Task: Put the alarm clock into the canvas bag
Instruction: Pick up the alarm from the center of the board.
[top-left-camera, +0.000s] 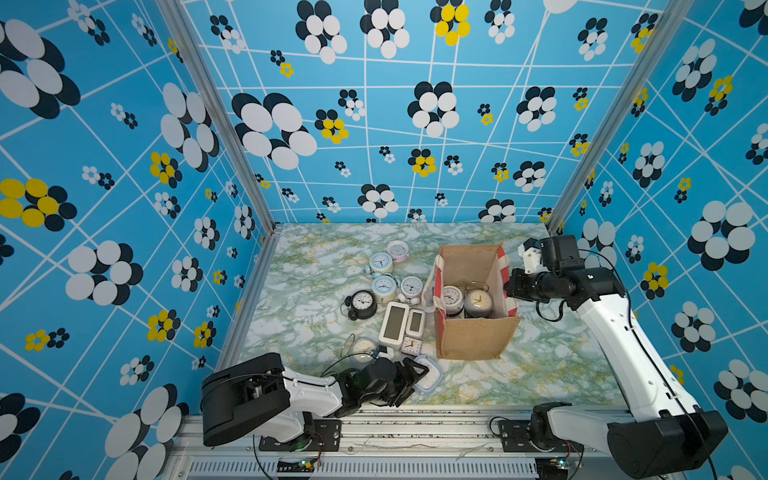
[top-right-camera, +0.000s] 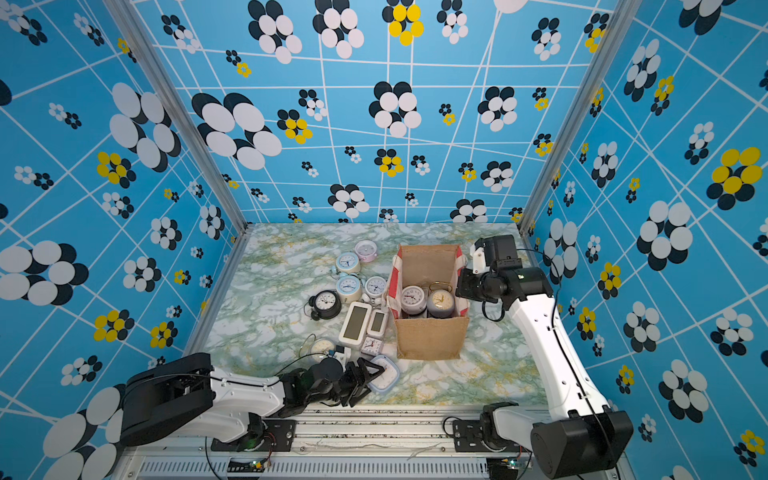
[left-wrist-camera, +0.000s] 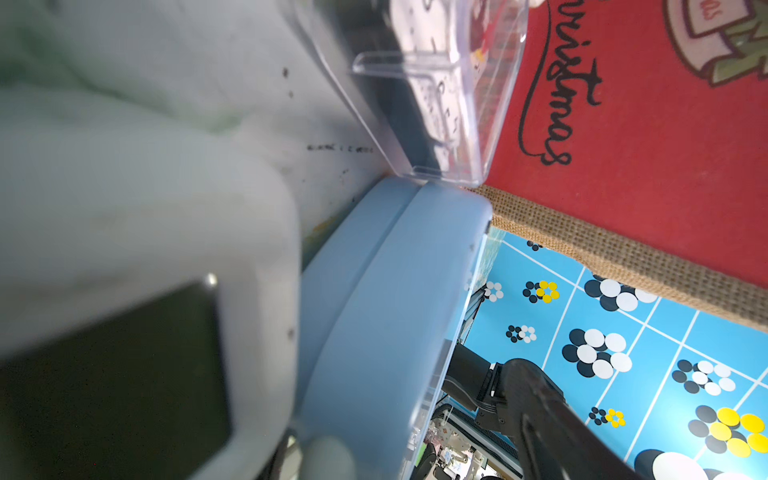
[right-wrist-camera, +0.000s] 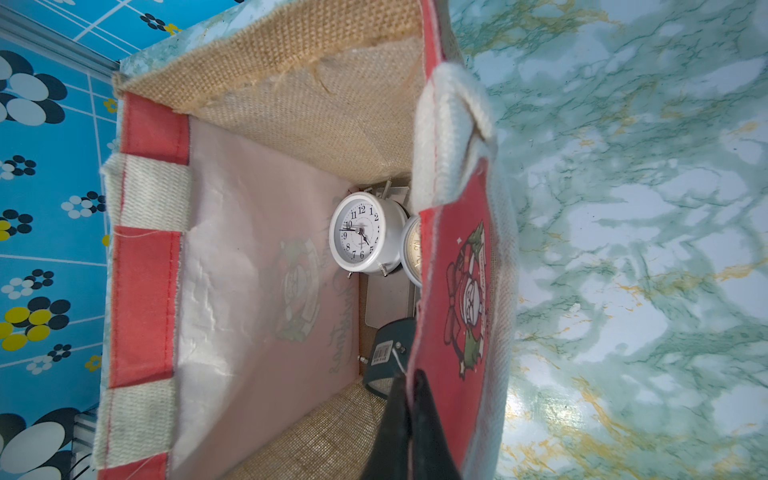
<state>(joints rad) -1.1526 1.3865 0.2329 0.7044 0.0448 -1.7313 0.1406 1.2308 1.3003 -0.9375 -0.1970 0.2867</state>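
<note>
1. Canvas bag (top-left-camera: 473, 336): it stands open on the marbled table (top-left-camera: 561, 374). The right gripper (top-left-camera: 508, 289) is clamped on its red side panel, and a slip there could let the mouth sag shut.
2. Left gripper (top-left-camera: 413, 376): its jaws are spread wide at the clock, but I cannot tell whether they grip it. A shallow hold could drop it short.
3. Pale blue square alarm clock (top-left-camera: 430, 376): it is near the table's front edge, close to the bag's near corner. Lifted low, it may snag the burlap rim.
4. Small clear-cased clock (top-left-camera: 411, 345): it sits just beside the blue one and could get dragged.
</note>
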